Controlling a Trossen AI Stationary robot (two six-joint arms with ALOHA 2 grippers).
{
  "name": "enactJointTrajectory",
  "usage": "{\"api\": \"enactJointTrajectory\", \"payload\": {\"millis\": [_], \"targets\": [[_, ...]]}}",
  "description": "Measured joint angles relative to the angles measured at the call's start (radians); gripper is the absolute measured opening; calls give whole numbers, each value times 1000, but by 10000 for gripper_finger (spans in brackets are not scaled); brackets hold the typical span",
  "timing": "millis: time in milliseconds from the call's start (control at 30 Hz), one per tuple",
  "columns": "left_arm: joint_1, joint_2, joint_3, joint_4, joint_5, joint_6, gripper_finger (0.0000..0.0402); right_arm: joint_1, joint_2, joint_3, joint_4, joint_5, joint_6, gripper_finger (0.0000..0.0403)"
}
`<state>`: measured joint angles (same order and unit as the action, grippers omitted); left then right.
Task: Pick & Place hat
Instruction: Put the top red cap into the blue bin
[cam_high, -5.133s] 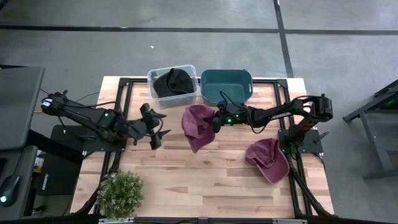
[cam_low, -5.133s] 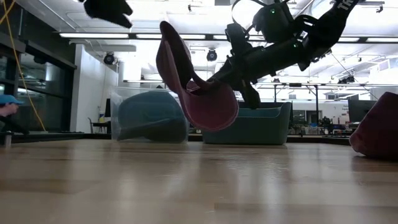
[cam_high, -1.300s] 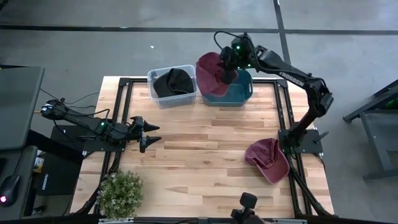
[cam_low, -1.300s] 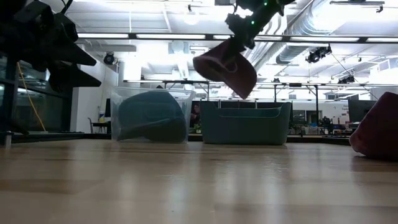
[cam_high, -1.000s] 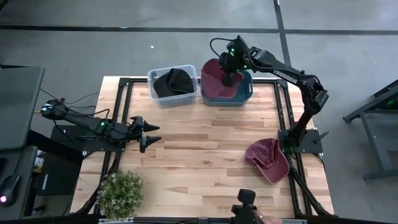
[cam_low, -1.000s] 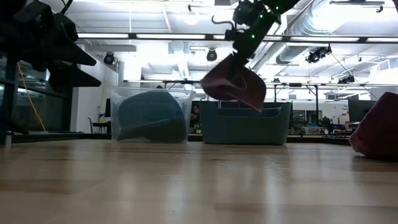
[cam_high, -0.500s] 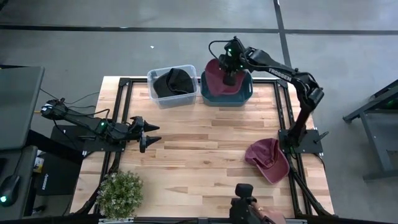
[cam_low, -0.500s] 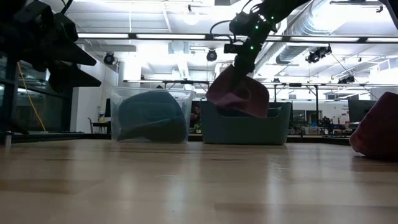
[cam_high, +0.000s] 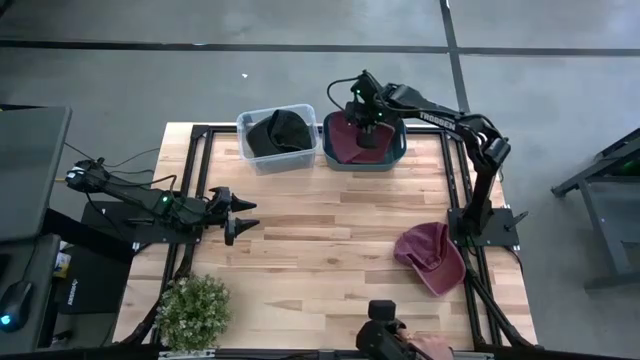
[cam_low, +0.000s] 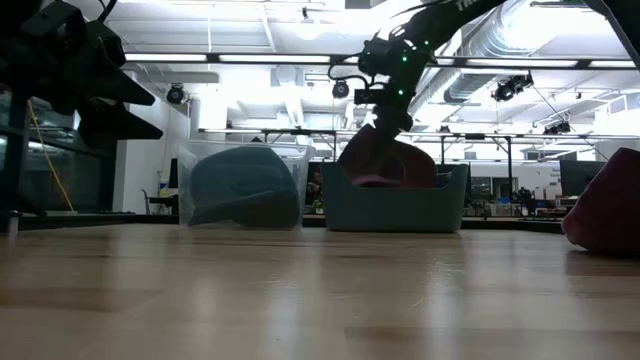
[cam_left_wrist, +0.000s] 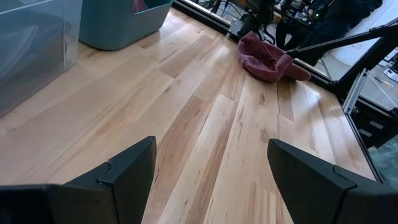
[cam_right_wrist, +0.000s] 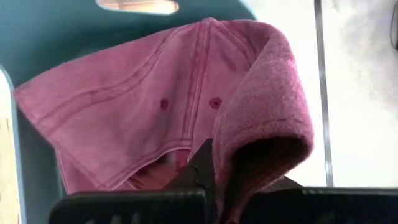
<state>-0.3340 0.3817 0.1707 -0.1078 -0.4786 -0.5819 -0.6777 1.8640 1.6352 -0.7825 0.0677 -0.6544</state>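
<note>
From above, the right gripper (cam_high: 366, 128) pinches a maroon hat (cam_high: 352, 140) down inside the teal bin (cam_high: 396, 152), toward twelve o'clock on the table. Only its wrist view shows the crown's eyelets; which way the brim points, I cannot tell. The left gripper (cam_high: 240, 213) waits at nine o'clock, fingers spread.

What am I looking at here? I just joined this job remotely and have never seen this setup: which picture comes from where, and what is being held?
Two dark robot arms work at a wooden table. One picture looks straight down, one looks level across the tabletop, and one comes from each wrist. The right gripper is shut on a maroon hat, lowered into the teal bin. Beside it, a clear bin holds a dark hat. A second maroon hat lies on the table near the right arm's base. The left gripper waits open, empty, above the table's left side.
</note>
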Motion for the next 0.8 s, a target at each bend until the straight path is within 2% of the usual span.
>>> {"api": "enactJointTrajectory", "payload": {"millis": [233,500,800], "targets": [[0,0,0,0,0,0,292,4,8,0,26,25,7,10],[0,0,0,0,0,0,292,4,8,-5,9,-51,23,10],[0,0,0,0,0,0,292,4,10,-112,42,-42,21,10]]}}
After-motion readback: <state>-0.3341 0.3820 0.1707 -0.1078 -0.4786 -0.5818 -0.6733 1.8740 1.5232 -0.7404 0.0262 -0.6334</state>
